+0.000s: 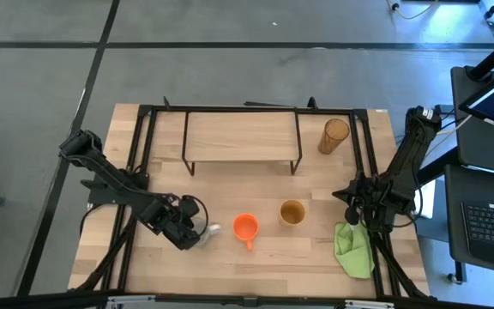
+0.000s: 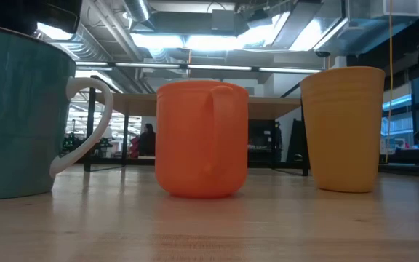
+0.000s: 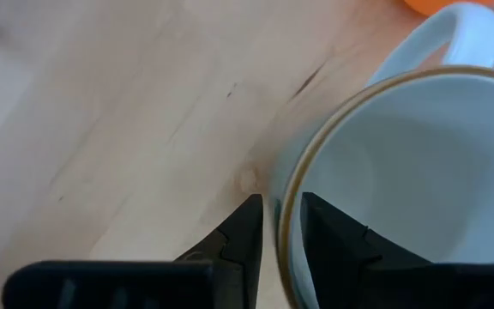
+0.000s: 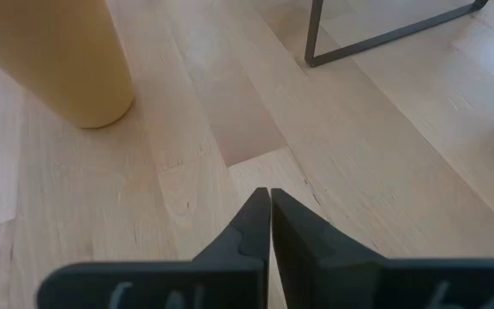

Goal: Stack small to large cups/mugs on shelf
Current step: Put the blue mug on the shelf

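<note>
- Presently, none of the four vessels stands on the low light-wood shelf on black wire legs; its board is bare, so by my judgement the stacking is barely begun.
- The left claw is at the near left of the wooden desk, its fingers still part open around the rim of the white ceramic mug with handle, one finger inside the wall and one outside. The mug sits on the desk, not visibly lifted.
- The small orange mug with handle stands just right of the white mug, apart from it; the tan handleless cup stands right of that, near but not touching.
- The tall translucent amber tumbler stands at the far right, just beside the shelf's right legs.
- The right claw waits at the right side of the desk, fingers together and empty, near the tan cup and above a crumpled green cloth.
- Left to do, as judged: all four vessels placed in size order.
- Clearance: open desk lies between the near row and the shelf's front legs. The orange mug's closeness to the white mug is the chief contact risk. The near desk edge is not far behind the left claw.
</note>
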